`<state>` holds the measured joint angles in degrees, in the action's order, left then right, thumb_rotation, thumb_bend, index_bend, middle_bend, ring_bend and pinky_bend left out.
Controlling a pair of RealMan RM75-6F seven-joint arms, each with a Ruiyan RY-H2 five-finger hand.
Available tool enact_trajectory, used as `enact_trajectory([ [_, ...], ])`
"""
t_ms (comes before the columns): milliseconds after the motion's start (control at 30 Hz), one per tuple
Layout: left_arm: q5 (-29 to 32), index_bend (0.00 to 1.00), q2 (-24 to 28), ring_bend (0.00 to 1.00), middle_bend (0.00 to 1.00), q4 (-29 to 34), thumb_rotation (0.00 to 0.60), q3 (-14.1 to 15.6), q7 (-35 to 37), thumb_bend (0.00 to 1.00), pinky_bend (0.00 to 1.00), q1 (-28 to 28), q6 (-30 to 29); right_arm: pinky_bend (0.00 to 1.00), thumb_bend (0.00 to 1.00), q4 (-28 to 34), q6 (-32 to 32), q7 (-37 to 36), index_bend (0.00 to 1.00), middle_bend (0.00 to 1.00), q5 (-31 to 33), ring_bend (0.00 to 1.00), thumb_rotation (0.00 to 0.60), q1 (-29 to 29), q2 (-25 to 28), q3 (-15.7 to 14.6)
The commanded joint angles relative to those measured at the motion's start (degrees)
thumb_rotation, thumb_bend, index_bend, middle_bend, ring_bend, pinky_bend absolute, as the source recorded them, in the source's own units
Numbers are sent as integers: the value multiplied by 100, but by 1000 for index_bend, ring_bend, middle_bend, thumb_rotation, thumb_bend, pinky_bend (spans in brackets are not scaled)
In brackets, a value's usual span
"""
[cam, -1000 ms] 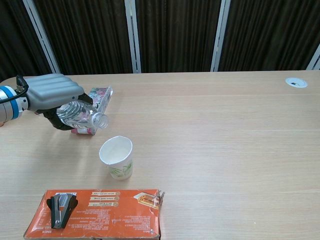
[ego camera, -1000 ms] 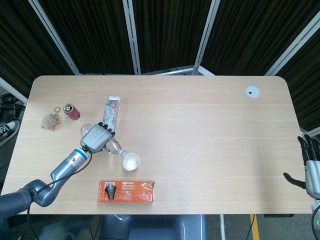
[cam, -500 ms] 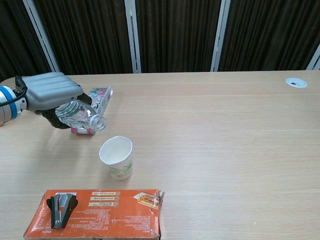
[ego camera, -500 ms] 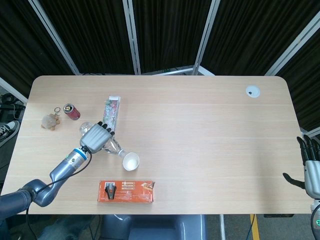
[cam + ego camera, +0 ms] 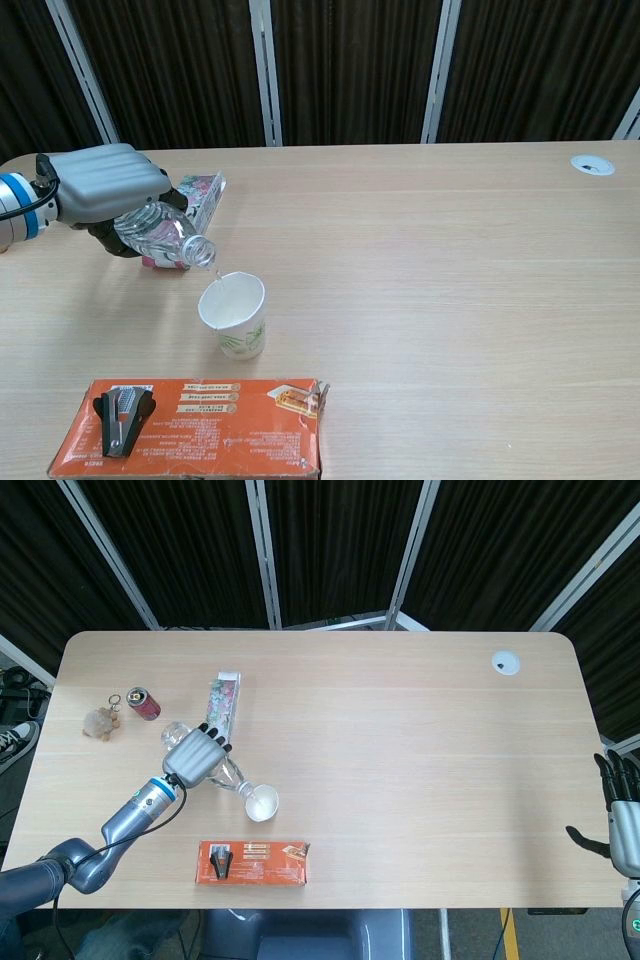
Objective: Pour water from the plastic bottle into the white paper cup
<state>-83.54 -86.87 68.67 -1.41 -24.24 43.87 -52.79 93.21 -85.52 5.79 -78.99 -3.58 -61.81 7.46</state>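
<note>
My left hand [image 5: 105, 185] [image 5: 193, 754] grips a clear plastic bottle [image 5: 165, 235] [image 5: 228, 777], tilted with its open mouth down and to the right. The mouth hangs just above the left rim of the white paper cup [image 5: 235, 314] [image 5: 262, 803], and a thin stream of water runs from it into the cup. The cup stands upright on the table, with a leaf print on its side. My right hand [image 5: 622, 818] hangs off the table's right edge with its fingers apart and nothing in it.
An orange flat box [image 5: 190, 426] with a black staple remover on it lies in front of the cup. A floral carton [image 5: 196, 196] lies behind the left hand. A red can [image 5: 143, 703] and a small plush keychain [image 5: 101, 722] sit at the far left. A white disc [image 5: 505, 662] is at the back right.
The left hand has tipped the bottle further down and shifted its mouth closer over the cup's rim; water now runs into the cup. The right hand has not moved.
</note>
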Motion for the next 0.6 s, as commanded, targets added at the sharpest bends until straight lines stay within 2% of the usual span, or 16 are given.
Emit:
enact_trajectory([
  [33, 1, 578, 9, 358, 492, 11, 600, 3, -9, 508, 373, -5, -7, 0, 0, -4, 4, 1, 0, 0, 2, 0, 600, -1, -3, -1],
  [467, -41, 578, -10, 359, 492, -11, 600, 8, 185, 509, 373, -38, -74, 0, 0, 5, 0, 22, 0, 0, 1, 0, 600, 3, -9, -7],
  [600, -126, 578, -7, 359, 492, 38, 600, -16, 868, 500, 371, -110, -247, 0, 0, -4, 9, 34, 0, 0, 13, 0, 600, -3, -20, -3],
])
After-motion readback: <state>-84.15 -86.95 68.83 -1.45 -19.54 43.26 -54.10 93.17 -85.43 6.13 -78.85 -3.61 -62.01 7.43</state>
